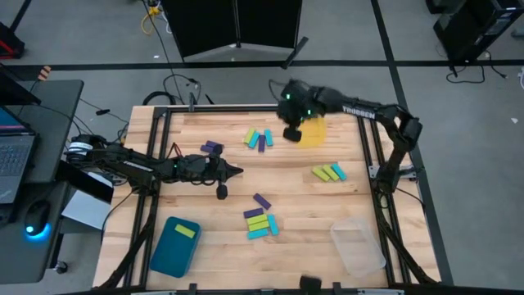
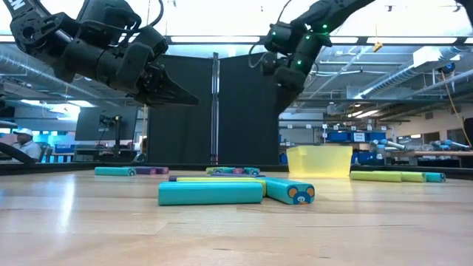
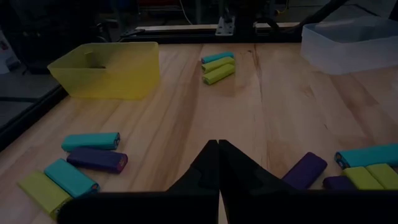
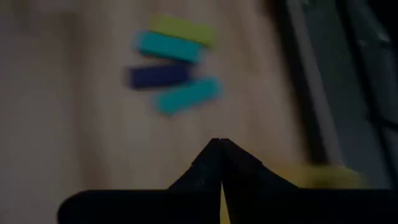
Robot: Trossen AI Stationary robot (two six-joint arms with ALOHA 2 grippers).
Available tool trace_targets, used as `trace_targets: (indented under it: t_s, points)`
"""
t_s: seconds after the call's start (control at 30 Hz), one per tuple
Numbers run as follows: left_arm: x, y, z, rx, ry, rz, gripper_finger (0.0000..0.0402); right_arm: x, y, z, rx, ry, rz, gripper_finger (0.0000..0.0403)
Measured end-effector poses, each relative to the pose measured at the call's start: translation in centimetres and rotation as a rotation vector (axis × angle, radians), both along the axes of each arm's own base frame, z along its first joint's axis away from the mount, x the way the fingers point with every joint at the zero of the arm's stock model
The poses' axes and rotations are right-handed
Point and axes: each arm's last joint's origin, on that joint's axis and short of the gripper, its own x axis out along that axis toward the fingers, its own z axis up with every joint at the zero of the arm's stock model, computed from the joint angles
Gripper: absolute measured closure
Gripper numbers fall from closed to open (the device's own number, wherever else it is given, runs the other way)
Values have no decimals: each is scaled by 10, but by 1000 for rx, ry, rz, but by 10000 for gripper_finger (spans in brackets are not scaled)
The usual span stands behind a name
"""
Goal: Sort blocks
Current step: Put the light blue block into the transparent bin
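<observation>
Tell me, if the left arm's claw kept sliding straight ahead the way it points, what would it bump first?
Probably nothing soon: the shut left gripper points across bare table. The lime and cyan blocks lie slightly aside of that line, though depth is unclear.

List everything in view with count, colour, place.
blocks: about fifteen, purple, lime, cyan; four loose groups on the table
lime block: one, inside the teal bin
teal bin: one, near-left corner
clear bin: one, near-right corner
yellow bin: one, far right of centre
laptop: one, dark, side desk left
person: one, beyond the table
left gripper: jaws shut, above mid-table
right gripper: jaws shut, at the yellow bin's edge
</observation>
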Motion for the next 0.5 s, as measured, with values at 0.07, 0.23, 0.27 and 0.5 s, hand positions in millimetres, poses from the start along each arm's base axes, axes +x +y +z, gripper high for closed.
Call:
trace_targets:
  t_s: [0.07,0.23,0.27,0.5]
  points:
    - [0,0,0,-1,0,0,396,3,21,-10,41,-65,29,377]
    - [0,0,0,-1,4,0,396,8,74,-30,106,-188,75,386]
    - [0,0,0,-1,4,0,396,10,85,-33,122,-208,79,389]
    - [0,0,-1,-5,14,-2,396,20,152,-38,214,-263,168,372]
